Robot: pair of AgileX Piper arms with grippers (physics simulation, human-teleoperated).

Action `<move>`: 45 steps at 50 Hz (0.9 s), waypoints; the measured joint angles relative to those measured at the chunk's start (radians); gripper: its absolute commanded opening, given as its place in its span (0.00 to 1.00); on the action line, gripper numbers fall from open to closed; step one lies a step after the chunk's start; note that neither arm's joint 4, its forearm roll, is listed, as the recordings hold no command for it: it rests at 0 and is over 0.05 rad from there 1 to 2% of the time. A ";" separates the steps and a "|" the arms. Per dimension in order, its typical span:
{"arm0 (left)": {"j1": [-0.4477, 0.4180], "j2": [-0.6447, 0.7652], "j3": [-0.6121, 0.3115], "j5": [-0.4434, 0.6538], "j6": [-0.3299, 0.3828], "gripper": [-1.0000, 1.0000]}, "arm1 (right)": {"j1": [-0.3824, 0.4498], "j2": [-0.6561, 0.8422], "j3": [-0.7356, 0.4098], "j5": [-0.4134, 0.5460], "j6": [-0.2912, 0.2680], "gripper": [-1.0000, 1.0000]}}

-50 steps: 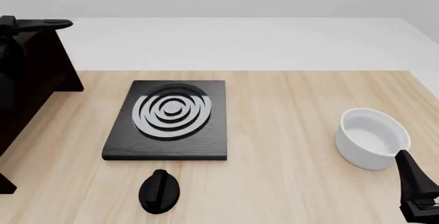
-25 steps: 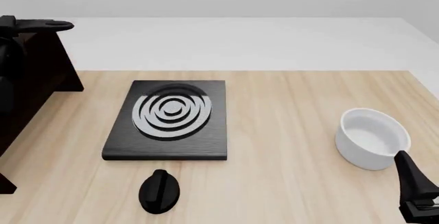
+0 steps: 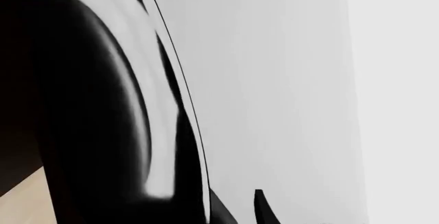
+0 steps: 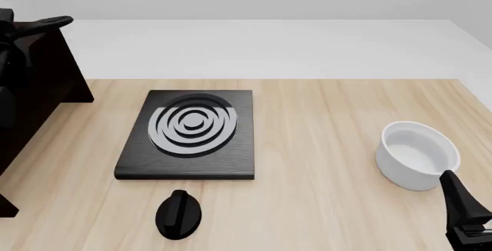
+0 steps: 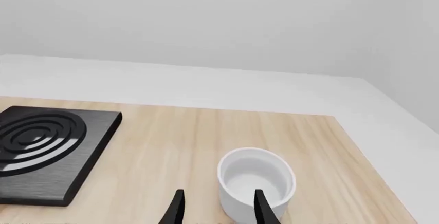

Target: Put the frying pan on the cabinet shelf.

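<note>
Dark brown cabinet fills the worktop's far left; the frying pan's handle juts above its top, seemingly held by the left gripper, grip unclear; rigid, smooth metal; the thin handle suits gripping; right gripper idle, parted.

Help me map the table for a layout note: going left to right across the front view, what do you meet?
Dark cabinet → black knob → stove plate → white pot → right gripper.
</note>
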 measured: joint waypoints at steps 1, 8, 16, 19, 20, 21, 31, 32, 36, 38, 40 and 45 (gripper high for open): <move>0.000 0.000 0.001 -0.002 0.000 1.00 | 0.000 0.000 0.000 0.000 0.000 1.00; 0.000 0.000 0.007 -0.019 -0.003 1.00 | 0.002 0.000 0.001 0.003 0.001 1.00; -0.002 -0.029 0.049 -0.018 -0.001 1.00 | 0.001 0.000 0.001 0.006 0.003 1.00; -0.005 -0.042 0.068 -0.013 -0.001 1.00 | 0.000 0.000 0.001 0.007 0.005 1.00; -0.007 -0.048 0.075 -0.011 -0.001 1.00 | 0.000 0.000 0.001 0.008 0.006 1.00; -0.008 -0.053 0.083 -0.009 0.000 1.00 | 0.000 0.000 0.001 0.008 0.007 1.00; -0.026 -0.117 0.151 0.003 0.008 1.00 | -0.001 0.000 0.001 0.008 0.012 1.00; -0.028 -0.123 0.155 0.003 0.009 1.00 | -0.001 0.000 0.001 0.008 0.012 1.00; -0.037 -0.143 0.170 0.004 0.012 1.00 | -0.001 0.000 0.001 0.008 0.013 1.00; -0.041 -0.154 0.177 0.006 0.013 1.00 | -0.001 0.000 0.001 0.008 0.014 1.00; -0.045 -0.165 0.183 0.008 0.015 1.00 | -0.001 0.000 0.001 0.008 0.014 1.00; -0.054 -0.190 0.202 0.014 0.018 1.00 | -0.002 0.000 0.001 0.008 0.016 1.00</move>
